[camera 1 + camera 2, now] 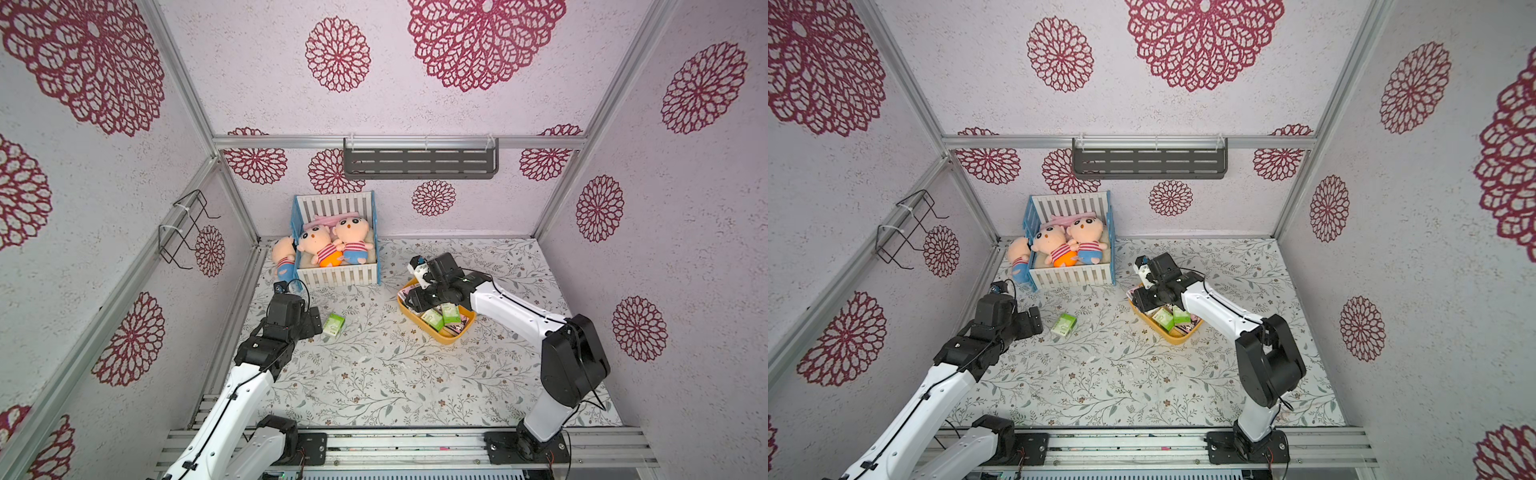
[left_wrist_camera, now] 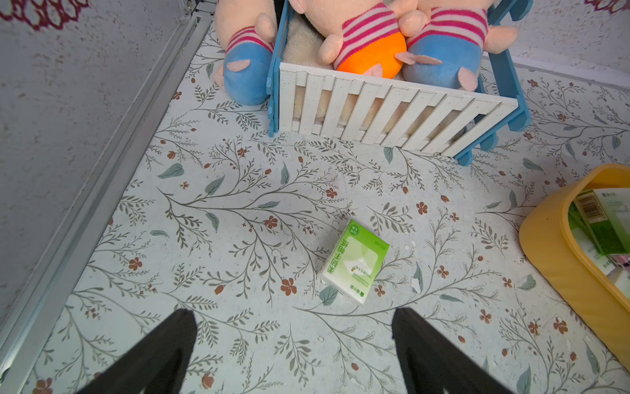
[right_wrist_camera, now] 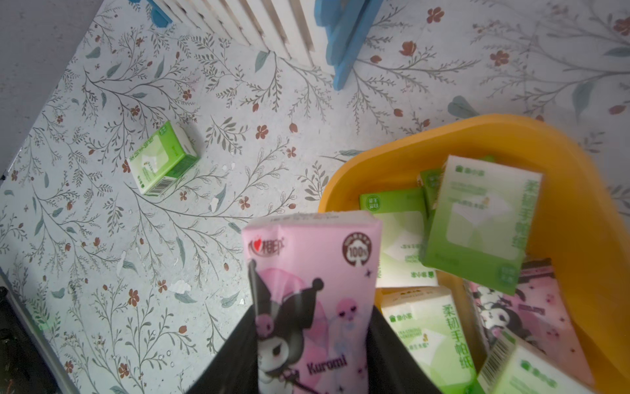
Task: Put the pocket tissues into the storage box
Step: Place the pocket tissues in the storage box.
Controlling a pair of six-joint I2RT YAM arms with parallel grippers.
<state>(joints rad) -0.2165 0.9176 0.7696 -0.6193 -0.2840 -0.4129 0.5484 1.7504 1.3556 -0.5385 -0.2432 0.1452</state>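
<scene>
My right fingers (image 3: 387, 341) are clenched on a pink packet (image 3: 306, 290) of pocket tissues, one finger on each long side. The packet sticks out past the tips, with its black cartoon figure facing the wrist camera. Its far end hangs over the rim of the storage box (image 3: 477, 126), the yellow tub that sits right under and ahead of these fingers. In both top views the right arm reaches over the tub's (image 1: 446, 336) (image 1: 1173, 337) far end.

Inside the tub, beyond the held packet, I count several green-and-white packets (image 3: 480, 221) lying at odd angles, some overlapping. There is another pink one (image 3: 531, 317) under them, against the wall. I cannot get an exact count, because the arm covers part of the tub from above.

My left fingers (image 2: 163, 351) are released, spread wide with nothing between them, hovering above the counter (image 1: 374, 374). One green packet (image 2: 354, 261) (image 1: 333, 324) (image 1: 1064, 324) lies flat on the floral counter just ahead of their tips, not touching either finger. It is well apart from the right fingers and outside the tub.

Farther ahead of the left fingers stands the white-slatted, blue-sided crate (image 1: 336, 274) with plush dolls (image 1: 320, 245) in it. A third doll (image 1: 284, 257) leans against the crate's outside.
</scene>
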